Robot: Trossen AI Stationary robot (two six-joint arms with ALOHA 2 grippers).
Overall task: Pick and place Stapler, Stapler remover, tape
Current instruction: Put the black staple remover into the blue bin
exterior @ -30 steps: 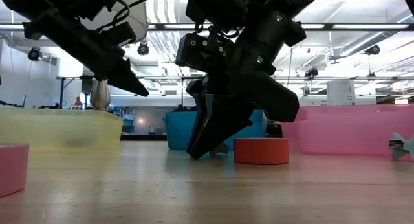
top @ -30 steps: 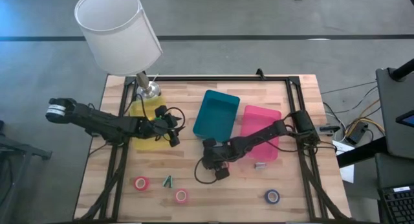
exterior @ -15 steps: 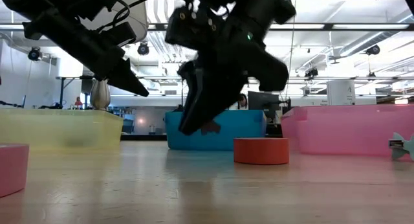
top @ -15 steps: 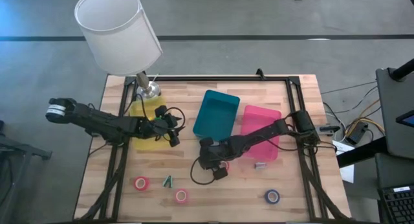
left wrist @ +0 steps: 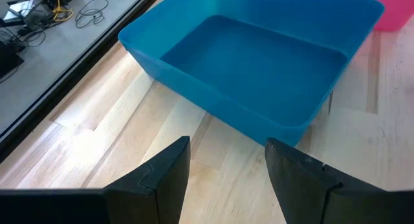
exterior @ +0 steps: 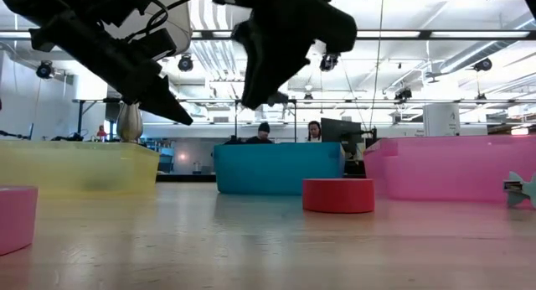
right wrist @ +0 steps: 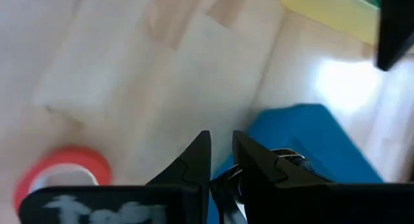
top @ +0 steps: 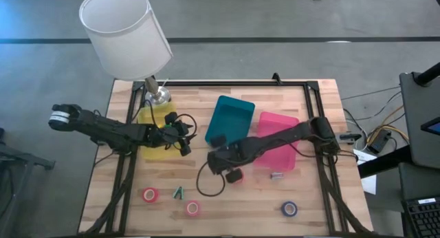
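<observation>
Counting from the high view: three bins, with the teal bin (top: 230, 121) in the middle, the yellow bin (top: 157, 125) on its lamp side and the pink bin (top: 277, 142) on the other. One lamp (top: 125, 33).

Tape: the high view shows three rolls clearly. All sit well in front of the teal bin, toward the table (top: 206, 100) front edge: red roll (top: 150, 195), second red roll (top: 193, 208), blue roll (top: 289, 209). The third red roll (exterior: 337, 195) shows in the low and right wrist views, and in part in the high view, flat on the wood just in front of the teal bin.

One small green item (top: 179, 192) lies between the two front red rolls. One small grey item (top: 276, 175) lies at the pink bin's front wall.

Left end effector (left wrist: 226, 172): wide, nothing in it. It hangs between the yellow and teal bins, pointing at the teal bin.

Right end effector (right wrist: 220, 153): narrow, raised off the table at the teal bin's front corner. The low view shows a small thing (exterior: 274, 97) pinched at the tips, which I can't identify.

Bare wood is open in front of the teal bin, between the rolls. A black frame rail (top: 234, 83) runs along the table's back edge.
</observation>
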